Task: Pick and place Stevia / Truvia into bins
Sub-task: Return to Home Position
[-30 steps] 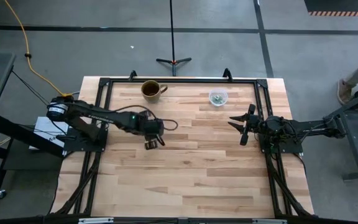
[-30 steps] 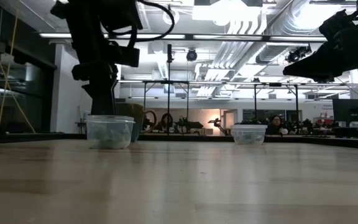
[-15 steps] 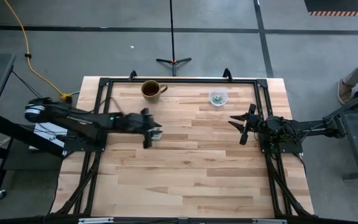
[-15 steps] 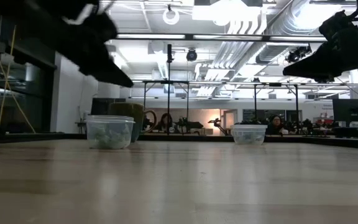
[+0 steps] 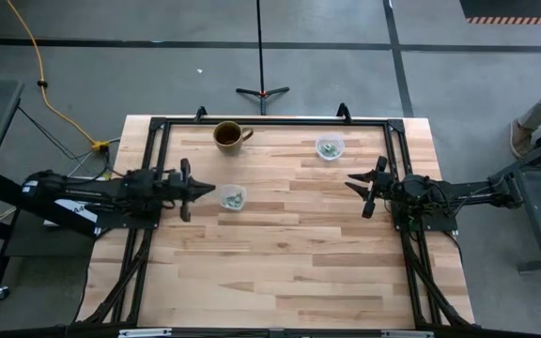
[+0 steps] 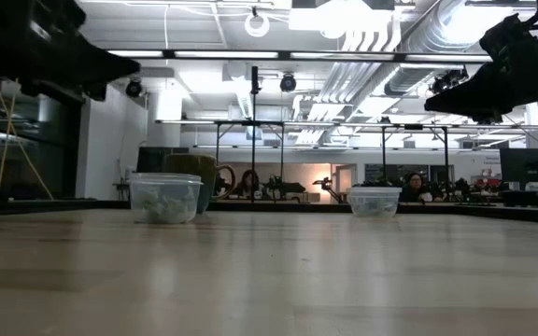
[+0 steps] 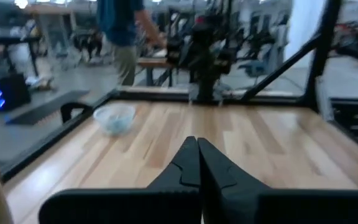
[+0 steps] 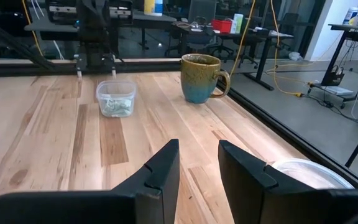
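Two clear plastic cups stand on their bases. One cup [image 5: 233, 197] [image 6: 164, 198] [image 8: 117, 98] is left of the table's middle, and green-and-white sachets [image 5: 234, 198] lie in it. The other cup [image 5: 329, 146] [image 6: 375, 202] [image 7: 114, 118] is near the far edge and also holds sachets. My left gripper [image 5: 207, 191] [image 7: 197, 163] hangs shut and level just left of the nearer cup, touching nothing. My right gripper [image 5: 361, 194] [image 8: 196, 155] waits open above the table's right side.
A brown mug [image 5: 229, 135] [image 8: 202, 78] stands near the far edge, left of the far cup. A black frame [image 5: 270, 122] runs round the tabletop. People show in the room beyond the table. No loose sachet shows on the wood between the cups.
My left gripper has risen from above the nearer cup and drawn back toward the table's left edge, tipping from pointing down to level. The cup has stayed where it was. My right arm has kept still.
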